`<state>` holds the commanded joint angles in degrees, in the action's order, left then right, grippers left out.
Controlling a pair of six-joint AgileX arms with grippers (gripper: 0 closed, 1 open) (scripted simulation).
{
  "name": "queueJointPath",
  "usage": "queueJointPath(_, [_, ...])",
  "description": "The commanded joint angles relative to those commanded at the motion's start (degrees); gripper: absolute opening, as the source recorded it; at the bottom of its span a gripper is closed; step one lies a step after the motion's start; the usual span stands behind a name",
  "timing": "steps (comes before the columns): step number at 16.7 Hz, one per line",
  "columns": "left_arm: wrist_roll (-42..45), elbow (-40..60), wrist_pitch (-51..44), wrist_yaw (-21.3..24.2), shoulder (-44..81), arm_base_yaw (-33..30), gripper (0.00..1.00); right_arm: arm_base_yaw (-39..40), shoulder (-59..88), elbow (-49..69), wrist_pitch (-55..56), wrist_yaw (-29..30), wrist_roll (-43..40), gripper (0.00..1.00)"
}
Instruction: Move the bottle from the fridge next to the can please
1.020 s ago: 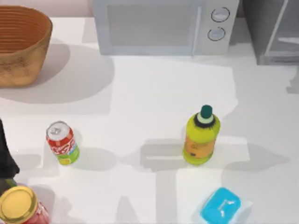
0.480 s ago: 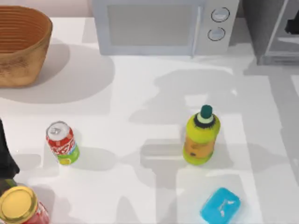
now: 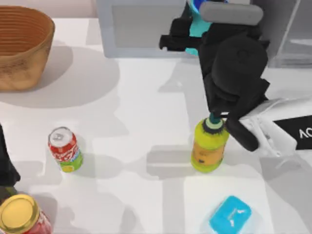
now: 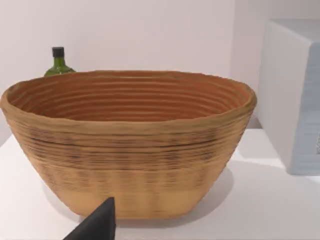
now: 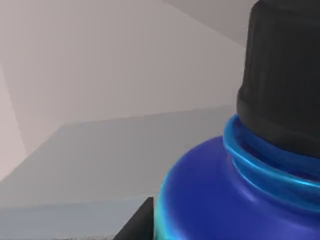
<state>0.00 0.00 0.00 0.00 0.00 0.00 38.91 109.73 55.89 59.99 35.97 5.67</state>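
My right hand (image 3: 192, 30) is up over the white microwave (image 3: 141, 29), clamped on the turquoise bottle (image 3: 197, 22). From above my own dark wrist and arm cover most of the bottle, leaving a sliver of turquoise and blue between the fingers (image 3: 171, 41). The right wrist view fills that in: the blue shoulder (image 5: 220, 200) and black cap (image 5: 282, 75) sit right against the lens. The fridge (image 3: 287, 34) lies just to the right of my hand, cut off by the frame edge. The can (image 3: 64, 149) stands well away, down the tabletop (image 3: 146, 112) toward the left. The yellow-green bottle (image 3: 208, 144) stands under my forearm, its cap partly hidden. My left hand's fingertip (image 4: 95, 225) pokes in before the woven basket (image 4: 125, 145); I cannot tell its grip.
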Motion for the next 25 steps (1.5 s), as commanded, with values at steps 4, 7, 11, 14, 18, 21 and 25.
queueJointPath(4, [0.00,0.00,0.00,0.00,0.00,0.00,1.00,16.08,6.52,2.46,-0.44,15.80,1.87,0.00])
queueJointPath(7, [0.00,0.00,0.00,0.00,0.00,0.00,1.00,23.51,11.49,2.05,-0.84,25.10,3.01,0.00])
queueJointPath(11, [0.00,0.00,0.00,0.00,0.00,0.00,1.00,26.38,15.48,0.34,-1.22,30.82,3.79,0.00])
queueJointPath(14, [0.00,0.00,0.00,0.00,0.00,0.00,1.00,26.38,15.48,0.34,-1.22,30.82,3.79,0.00])
queueJointPath(18, [0.00,0.00,0.00,0.00,0.00,0.00,1.00,28.25,14.82,0.72,-1.30,30.81,5.41,0.00])
queueJointPath(21, [0.00,0.00,0.00,0.00,0.00,0.00,1.00,32.39,13.95,0.94,-1.66,30.83,8.07,0.00])
queueJointPath(25, [0.00,0.00,0.00,0.00,0.00,0.00,1.00,32.68,14.54,0.94,-1.06,30.53,7.94,0.00])
